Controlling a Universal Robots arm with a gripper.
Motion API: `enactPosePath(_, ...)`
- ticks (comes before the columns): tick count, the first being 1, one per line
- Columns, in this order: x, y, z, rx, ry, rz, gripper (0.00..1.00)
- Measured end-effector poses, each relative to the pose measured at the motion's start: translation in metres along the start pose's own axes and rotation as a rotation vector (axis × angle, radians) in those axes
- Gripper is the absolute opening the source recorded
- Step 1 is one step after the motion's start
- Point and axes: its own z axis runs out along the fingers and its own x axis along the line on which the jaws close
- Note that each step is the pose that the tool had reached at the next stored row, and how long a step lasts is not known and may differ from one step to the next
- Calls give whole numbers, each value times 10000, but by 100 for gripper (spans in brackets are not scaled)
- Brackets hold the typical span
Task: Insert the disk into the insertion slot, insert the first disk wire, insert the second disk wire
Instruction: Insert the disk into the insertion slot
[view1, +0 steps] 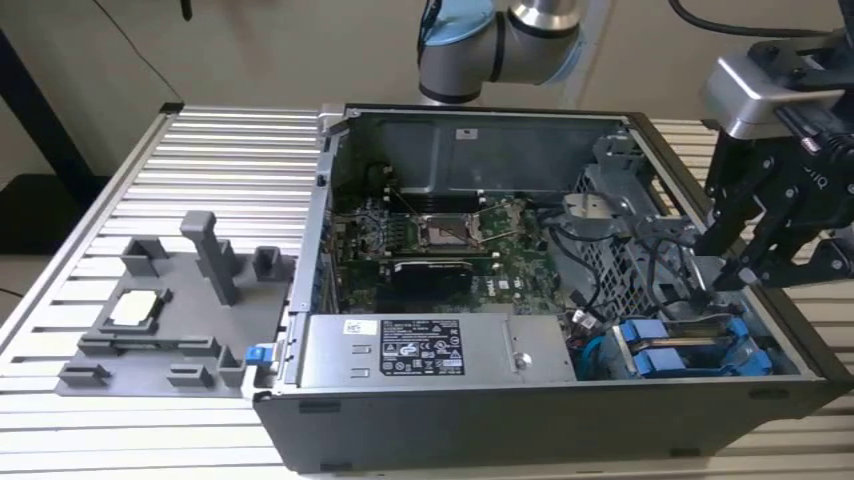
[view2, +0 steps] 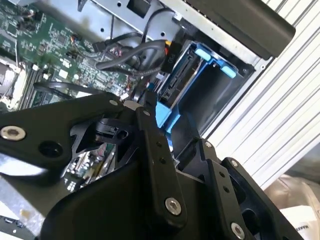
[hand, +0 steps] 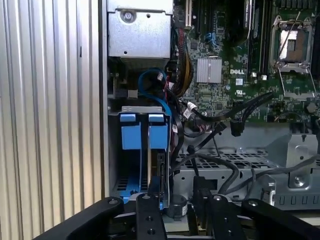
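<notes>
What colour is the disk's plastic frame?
Bright blue; the disk frame shows best in the first wrist view.

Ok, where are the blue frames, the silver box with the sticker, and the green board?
blue frames (hand: 131, 136), first wrist view, one frame's flat tab
silver box (view1: 545, 338), exterior view, bare metal beside sticker
green board (hand: 220, 97), first wrist view, bare green patch

A dark metal computer case (view1: 534, 425) is set on a ribbed aluminium table (view1: 227, 160), at the exterior view's right of a grey plastic fixture tray (view1: 167, 335). The blue-framed disk (view1: 674, 352) is seated inside it.
</notes>
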Motion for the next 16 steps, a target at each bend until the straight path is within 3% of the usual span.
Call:
enactPosePath(2,7,0,2,84,-157,-6,40)
enactPosePath(3,10,-1,16,91,-184,-20,40)
enactPosePath(8,14,-38,42,-28,-194,-376,40)
enactPosePath(16,15,-117,51,-74,-414,-831,40)
